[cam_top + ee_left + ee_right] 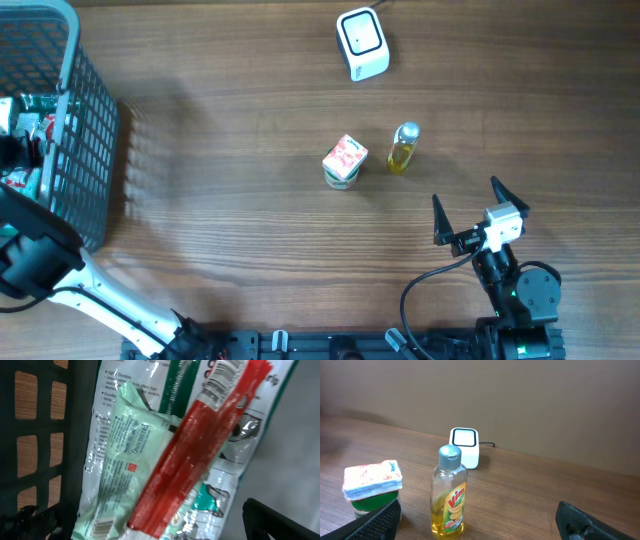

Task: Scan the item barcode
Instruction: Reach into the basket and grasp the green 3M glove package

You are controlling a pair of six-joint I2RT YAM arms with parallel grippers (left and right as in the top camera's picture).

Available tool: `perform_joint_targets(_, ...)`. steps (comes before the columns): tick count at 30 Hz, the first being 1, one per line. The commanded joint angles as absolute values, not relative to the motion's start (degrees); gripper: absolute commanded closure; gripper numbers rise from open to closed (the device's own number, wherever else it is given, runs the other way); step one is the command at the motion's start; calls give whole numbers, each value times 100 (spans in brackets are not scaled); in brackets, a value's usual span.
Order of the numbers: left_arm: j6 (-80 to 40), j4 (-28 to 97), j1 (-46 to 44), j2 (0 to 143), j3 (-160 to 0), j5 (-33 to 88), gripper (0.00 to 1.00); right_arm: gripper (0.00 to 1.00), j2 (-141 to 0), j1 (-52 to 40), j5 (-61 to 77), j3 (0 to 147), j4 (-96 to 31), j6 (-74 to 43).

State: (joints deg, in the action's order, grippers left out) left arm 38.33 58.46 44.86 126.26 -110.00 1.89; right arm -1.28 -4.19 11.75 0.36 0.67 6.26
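Right gripper, jaws wide and empty, hovers near the upright dish-soap bottle, well apart from the scanner on the robot's side; light, rigid, probably slippery plastic, best pinched mid-body

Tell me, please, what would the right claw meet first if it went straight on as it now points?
Probably the yellow soap bottle, standing slightly left of centre before the open right claw; the white scanner sits farther behind it.
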Motion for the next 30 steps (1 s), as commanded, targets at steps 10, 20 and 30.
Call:
perform_joint_targets(10,4027,5889,4716,13128,-10973,716,0,0,-102,-405,1170,30,86,600)
perform_joint_targets(20,3640,5780,4709,13115,-10984,764,0,0,-102,-405,1170,30,86,602)
perform_joint_targets(30,3726,5131,4718,13454,-10971,637,0,0,-102,-405,1170,30,86,600)
